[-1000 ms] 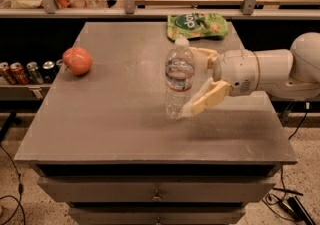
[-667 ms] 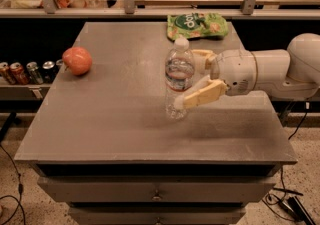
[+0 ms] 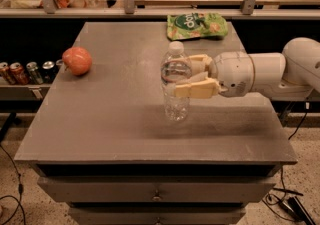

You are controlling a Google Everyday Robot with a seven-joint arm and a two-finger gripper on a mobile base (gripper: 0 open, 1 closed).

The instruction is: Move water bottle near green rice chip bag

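On grey table (image 3: 115,119), mid-surface: hand (image 3: 185,75) grips upright water bottle (image 3: 176,100).

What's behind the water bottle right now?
The gripper holds the water bottle from the side, one finger passing behind it; that fingertip is hidden. Farther back the green chip bag lies on the table, apart from the bottle.

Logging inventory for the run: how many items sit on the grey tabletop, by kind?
Clear plastic water bottle, held by the gripper over the grey table: 1
Flat green rice chip bag: 1
Round red-orange apple: 1
Total: 3
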